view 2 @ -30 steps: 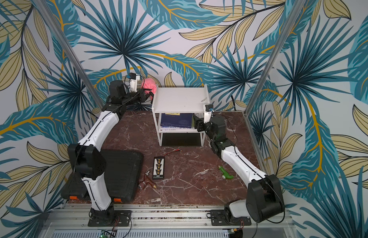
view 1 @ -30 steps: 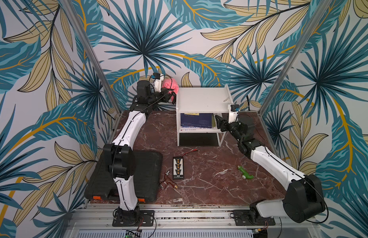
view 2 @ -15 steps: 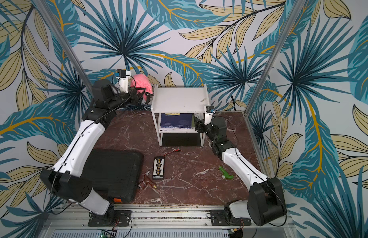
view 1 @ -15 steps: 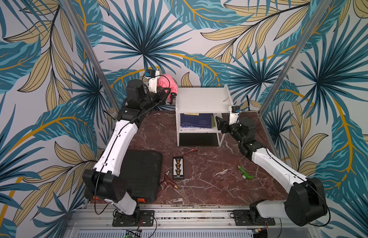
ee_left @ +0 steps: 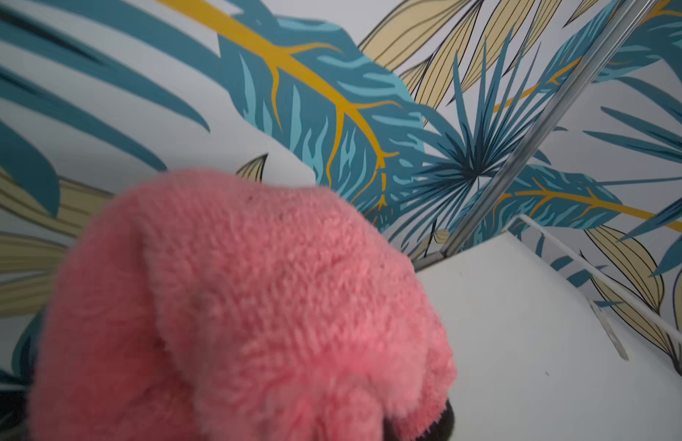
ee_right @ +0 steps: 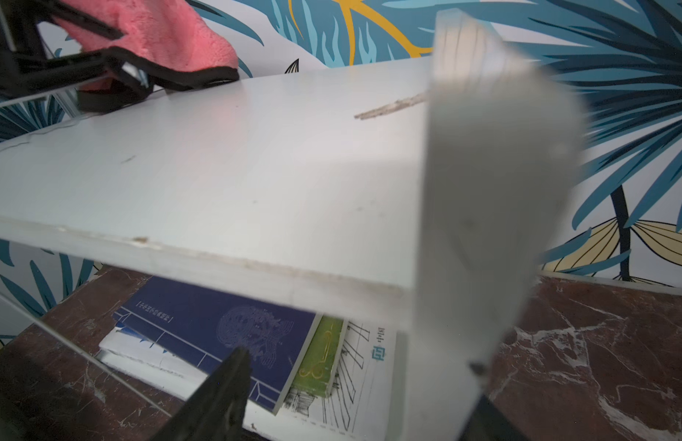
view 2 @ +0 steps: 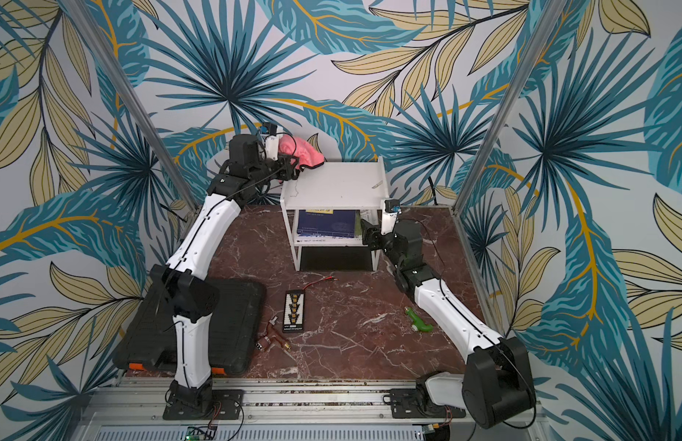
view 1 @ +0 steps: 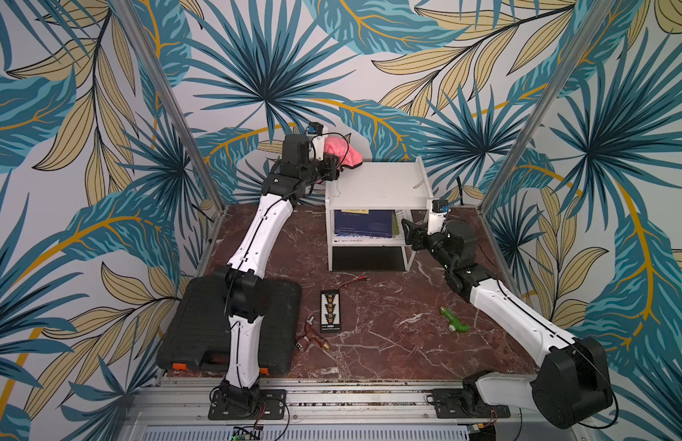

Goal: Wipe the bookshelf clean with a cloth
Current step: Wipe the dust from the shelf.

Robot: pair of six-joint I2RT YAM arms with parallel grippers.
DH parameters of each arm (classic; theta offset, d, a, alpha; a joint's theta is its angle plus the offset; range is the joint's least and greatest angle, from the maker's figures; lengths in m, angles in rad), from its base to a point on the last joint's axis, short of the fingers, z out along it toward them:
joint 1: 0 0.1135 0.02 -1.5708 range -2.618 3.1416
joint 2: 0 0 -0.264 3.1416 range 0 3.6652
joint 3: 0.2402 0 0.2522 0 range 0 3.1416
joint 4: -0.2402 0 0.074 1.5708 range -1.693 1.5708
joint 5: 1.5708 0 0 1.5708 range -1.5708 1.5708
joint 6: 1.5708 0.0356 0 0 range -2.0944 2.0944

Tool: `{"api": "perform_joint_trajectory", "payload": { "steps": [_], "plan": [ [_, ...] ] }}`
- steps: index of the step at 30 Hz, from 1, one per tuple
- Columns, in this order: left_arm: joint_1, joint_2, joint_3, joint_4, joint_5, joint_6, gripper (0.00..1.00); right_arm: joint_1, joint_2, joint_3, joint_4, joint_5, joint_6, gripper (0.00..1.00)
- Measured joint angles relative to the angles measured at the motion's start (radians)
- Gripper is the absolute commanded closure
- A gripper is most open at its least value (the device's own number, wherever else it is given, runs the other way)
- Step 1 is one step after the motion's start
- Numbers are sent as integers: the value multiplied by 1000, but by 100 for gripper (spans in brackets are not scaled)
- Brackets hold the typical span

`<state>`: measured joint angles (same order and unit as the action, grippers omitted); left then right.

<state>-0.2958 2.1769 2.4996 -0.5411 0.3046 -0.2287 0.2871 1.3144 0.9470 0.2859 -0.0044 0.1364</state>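
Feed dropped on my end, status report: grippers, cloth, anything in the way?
Left gripper shut on cloth, at bookshelf back-left corner. Right gripper open, straddling its right upright. Pale scrap on top, right side.

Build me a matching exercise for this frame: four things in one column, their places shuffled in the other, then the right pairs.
Things:
1. cloth
2. blue book
3. green toy
4. black case

Places:
A. loose on the marble table, beside the right arm
B. lying flat on the middle tier of the bookshelf
C. at a front corner of the table, partly hidden behind the left arm
D. clamped in the left pincer at a back corner of the bookshelf's top

Pairs: 1-D, 2-B, 3-A, 4-C
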Motion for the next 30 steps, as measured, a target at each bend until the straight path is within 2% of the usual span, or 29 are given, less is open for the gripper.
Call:
{"api": "perform_joint_trajectory", "payload": {
  "steps": [2,7,9,12,16,18,20,25,28,30],
  "plan": [
    [0,-15,5,-53,2,5,100,0,-2,0,-3,-1,0,26],
    [-55,-409,-555,56,-18,23,98,1,-10,-3,-6,3,-1,25],
    [-76,-509,-658,64,-25,23,98,1,-11,-3,-6,5,-2,25],
    [-75,-504,-628,64,-29,29,100,1,-11,-3,-6,7,-1,25],
    [-53,-325,-410,17,-31,41,100,1,-11,-3,-6,7,3,23],
    [-48,-290,-395,16,-28,47,100,1,-11,-3,-5,7,3,23],
    [-48,-330,-452,34,-31,47,100,1,-11,-3,-5,7,4,23],
    [-88,-703,-879,114,-35,18,100,1,-13,-3,-1,11,6,23],
    [-126,-925,-1071,130,-59,-7,100,1,-22,-7,0,23,6,23],
    [-129,-1014,-1147,133,-75,-20,100,1,-32,-13,2,31,6,22]
  ]
}}
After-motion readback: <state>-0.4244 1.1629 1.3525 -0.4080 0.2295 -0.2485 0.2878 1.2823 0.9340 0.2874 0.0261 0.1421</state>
